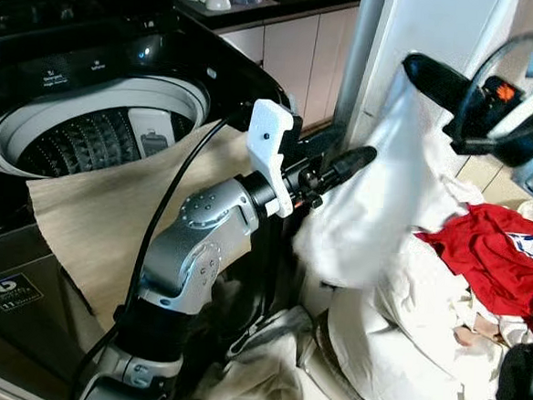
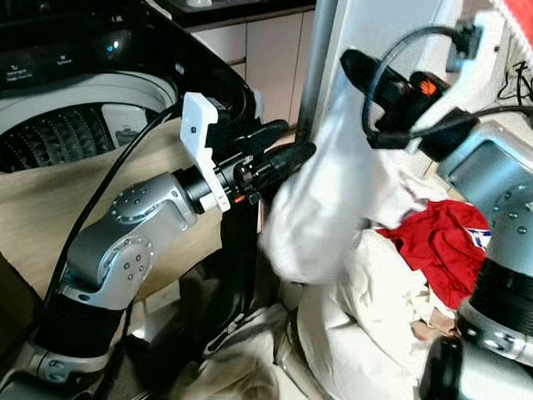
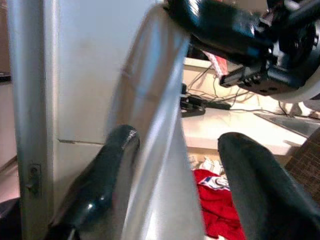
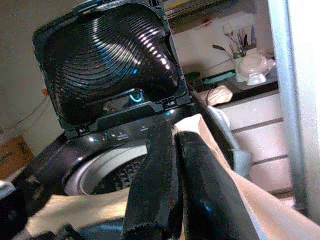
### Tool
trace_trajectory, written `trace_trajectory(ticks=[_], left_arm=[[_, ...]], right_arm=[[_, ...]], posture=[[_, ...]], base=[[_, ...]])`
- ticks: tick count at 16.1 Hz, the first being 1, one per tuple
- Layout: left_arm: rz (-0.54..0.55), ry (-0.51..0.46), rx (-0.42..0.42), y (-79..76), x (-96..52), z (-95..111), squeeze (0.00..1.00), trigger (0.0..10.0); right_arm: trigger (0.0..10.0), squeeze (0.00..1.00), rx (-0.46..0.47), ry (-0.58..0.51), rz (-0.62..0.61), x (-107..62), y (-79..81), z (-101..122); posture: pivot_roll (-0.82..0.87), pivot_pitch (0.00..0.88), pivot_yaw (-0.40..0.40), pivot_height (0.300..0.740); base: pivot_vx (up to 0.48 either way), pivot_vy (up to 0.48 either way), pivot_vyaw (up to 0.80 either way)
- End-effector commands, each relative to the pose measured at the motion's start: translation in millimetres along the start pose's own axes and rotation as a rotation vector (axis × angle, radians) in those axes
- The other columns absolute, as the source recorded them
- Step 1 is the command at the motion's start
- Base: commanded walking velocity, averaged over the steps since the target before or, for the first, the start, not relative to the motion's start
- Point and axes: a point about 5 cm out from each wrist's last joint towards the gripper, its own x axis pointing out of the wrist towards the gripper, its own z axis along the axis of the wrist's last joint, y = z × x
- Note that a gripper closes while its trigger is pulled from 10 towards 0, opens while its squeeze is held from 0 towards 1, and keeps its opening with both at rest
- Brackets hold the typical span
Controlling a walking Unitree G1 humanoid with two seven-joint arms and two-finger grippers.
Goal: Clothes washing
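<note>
Aloft, right tool (image 1: 420, 72) pinches white garment (image 1: 376, 199); left tool (image 3: 175, 175) straddles it.

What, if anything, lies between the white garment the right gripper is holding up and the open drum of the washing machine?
The left arm, whose left gripper reaches toward the white garment, crosses that path. A beige cloth hangs over the drum's near rim. The right gripper is shut on the garment's top.

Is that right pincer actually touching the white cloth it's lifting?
Touching. In the right wrist view the right pincer has its two black fingers pressed shut on the edge of the white cloth, and the left eye view shows the cloth hanging from it.
</note>
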Motion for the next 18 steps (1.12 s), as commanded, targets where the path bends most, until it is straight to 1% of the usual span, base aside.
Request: trace_trajectory(ticks=[1, 2, 3, 4, 5, 7, 8, 11, 12, 13, 14, 15, 18], left_arm=[[-0.023, 0.026, 0.020, -5.0, 5.2, -2.3, 1.00, 10.0], [-0.011, 0.025, 0.032, -4.9, 5.9, -2.9, 1.00, 10.0], [0.038, 0.029, 0.074, -0.2, 6.5, -4.2, 1.00, 10.0], [0.055, 0.030, 0.087, 1.6, 6.6, -4.6, 1.00, 10.0], [0.098, 0.027, 0.121, 6.1, 7.0, -4.2, 1.00, 10.0], [0.102, 0.025, 0.125, 7.8, 8.1, -4.3, 1.00, 10.0], [0.101, 0.036, 0.146, 7.8, 8.9, -6.5, 1.00, 10.0], [0.124, 0.051, 0.199, 9.7, 10.0, -9.4, 1.00, 10.0], [0.126, 0.051, 0.206, 10.0, 10.3, -9.7, 0.98, 10.0], [0.130, 0.055, 0.209, 10.5, 10.3, -10.5, 0.60, 10.0], [0.134, 0.054, 0.204, 11.1, 9.9, -10.7, 0.27, 0.0], [0.129, 0.055, 0.192, 11.3, 9.2, -11.0, 0.00, 0.0], [0.126, 0.048, 0.169, 12.0, 7.9, -11.3, 0.00, 0.0]], right_arm=[[0.0, 0.00, -0.018, -0.026, 0.048, 4.5, 14.9, 10.6], [0.0, 0.00, -0.015, -0.028, 0.059, 5.8, 18.2, 11.0], [0.0, 0.00, -0.015, -0.028, 0.085, 8.0, 24.2, 11.2], [0.0, 0.00, -0.015, -0.028, 0.096, 8.6, 26.5, 11.3], [0.0, 0.00, -0.014, -0.029, 0.110, 9.3, 29.8, 11.6], [0.0, 0.00, -0.009, -0.024, 0.137, 9.5, 37.4, 11.1], [0.0, 0.00, -0.006, -0.025, 0.145, 9.4, 40.1, 11.5], [0.0, 0.00, -0.004, -0.030, 0.154, 9.5, 43.2, 12.2], [0.0, 0.00, -0.003, -0.032, 0.158, 9.5, 44.5, 12.8], [0.0, 0.00, -0.003, -0.035, 0.162, 9.5, 45.6, 13.3], [0.0, 0.00, -0.003, -0.035, 0.163, 9.3, 46.5, 13.4], [0.0, 0.00, -0.004, -0.035, 0.162, 9.2, 47.0, 13.5], [0.0, 0.00, -0.003, -0.033, 0.155, 9.6, 47.1, 13.3]], posture=[[-0.08, 0.000, 0.022, 0.740], [-0.08, 0.000, 0.021, 0.740], [-0.08, 0.000, 0.021, 0.740], [-0.08, 0.000, 0.020, 0.740], [-0.08, 0.000, 0.020, 0.740], [-0.08, 0.000, 0.021, 0.740], [-0.09, 0.000, 0.023, 0.740], [-0.09, 0.000, 0.024, 0.740], [-0.09, 0.000, 0.024, 0.740], [-0.09, 0.000, 0.024, 0.740], [-0.09, 0.000, 0.025, 0.740], [-0.09, 0.000, 0.026, 0.740], [-0.09, 0.000, 0.025, 0.740]], base=[[0.000, 0.000, 0.00], [0.000, 0.000, 0.00], [0.000, 0.000, 0.00], [0.000, 0.000, 0.00], [0.000, 0.000, 0.00], [0.000, 0.000, 0.00], [0.000, 0.000, 0.00], [0.000, 0.000, 0.00], [0.000, 0.000, 0.00], [0.000, 0.000, 0.00], [0.000, 0.000, 0.00], [0.000, 0.000, 0.00], [0.000, 0.000, 0.00]])
